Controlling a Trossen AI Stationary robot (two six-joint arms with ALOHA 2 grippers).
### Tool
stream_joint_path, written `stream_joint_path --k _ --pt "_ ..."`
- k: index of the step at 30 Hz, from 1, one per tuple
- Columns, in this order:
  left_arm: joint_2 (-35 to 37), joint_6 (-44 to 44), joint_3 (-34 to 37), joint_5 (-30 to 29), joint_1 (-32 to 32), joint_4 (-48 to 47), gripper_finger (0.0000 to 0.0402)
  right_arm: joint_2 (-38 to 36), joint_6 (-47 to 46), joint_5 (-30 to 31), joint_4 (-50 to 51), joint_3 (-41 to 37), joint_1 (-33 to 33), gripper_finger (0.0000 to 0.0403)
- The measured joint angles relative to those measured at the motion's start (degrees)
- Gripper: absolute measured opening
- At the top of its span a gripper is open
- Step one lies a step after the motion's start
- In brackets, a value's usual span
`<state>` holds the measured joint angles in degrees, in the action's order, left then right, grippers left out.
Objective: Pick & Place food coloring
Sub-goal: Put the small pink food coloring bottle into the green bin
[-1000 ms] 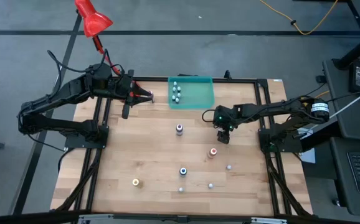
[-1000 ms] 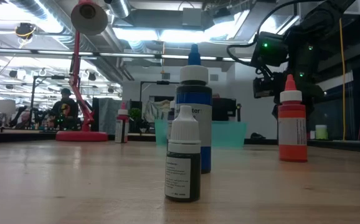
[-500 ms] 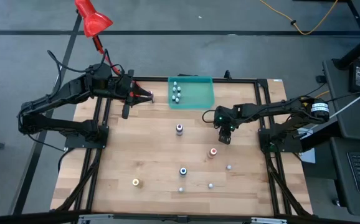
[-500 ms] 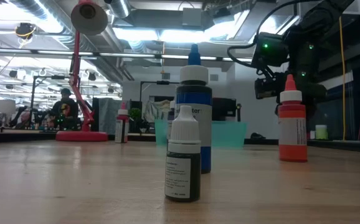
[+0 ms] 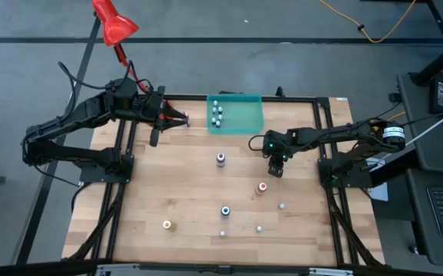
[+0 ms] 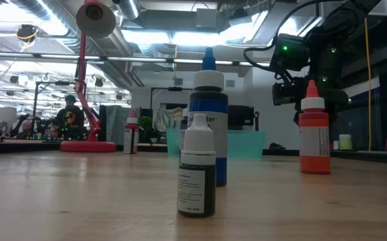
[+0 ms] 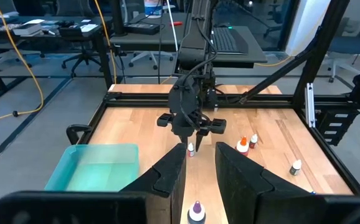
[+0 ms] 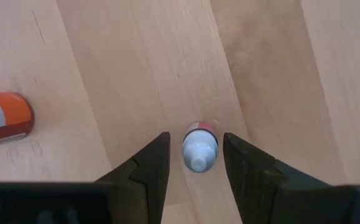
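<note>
My right gripper points down at the table's right-middle, open, its fingers close on either side of a tiny pink food coloring bottle with a white cap, which stands upright on the wood. A narrow gap shows on each side of it. Other food coloring bottles stand loose on the table: purple, red-orange, blue, yellow and small whitish ones. Several whitish bottles stand in the teal tray. My left gripper waits raised at the far left, open with nothing between its fingers.
A red desk lamp rises beyond the table's far left corner. The red-orange bottle stands a short way from my right gripper, toward the near edge. Black frame rails run along the table's sides. Bare wood lies at the near left.
</note>
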<state>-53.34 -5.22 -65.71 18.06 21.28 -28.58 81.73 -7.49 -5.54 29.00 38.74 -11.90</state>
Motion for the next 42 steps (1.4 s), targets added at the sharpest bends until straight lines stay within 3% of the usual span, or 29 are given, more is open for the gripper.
stream_joint_path --k 9,19,26,34,42 --pt "0.0 -0.02 0.0 0.0 0.0 -0.02 0.0082 0.0 0.02 0.0 -0.05 0.0 0.0 0.0145" --pt "0.0 -0.02 0.02 0.0 0.0 -0.02 0.0082 -0.08 -0.42 0.0 -0.14 0.11 0.0 0.0068" --pt "0.0 -0.02 0.02 0.0 0.0 -0.02 0.0082 -0.07 -1.23 -0.04 2.6 1.52 0.0 0.0078" --pt "0.0 -0.04 0.02 0.0 0.0 -0.02 0.0082 -0.07 6.96 1.41 16.36 15.56 -1.36 0.0068" --pt "0.0 -0.04 0.02 0.0 0.0 -0.02 0.0082 -0.07 15.25 1.17 24.43 33.42 -8.89 0.008"
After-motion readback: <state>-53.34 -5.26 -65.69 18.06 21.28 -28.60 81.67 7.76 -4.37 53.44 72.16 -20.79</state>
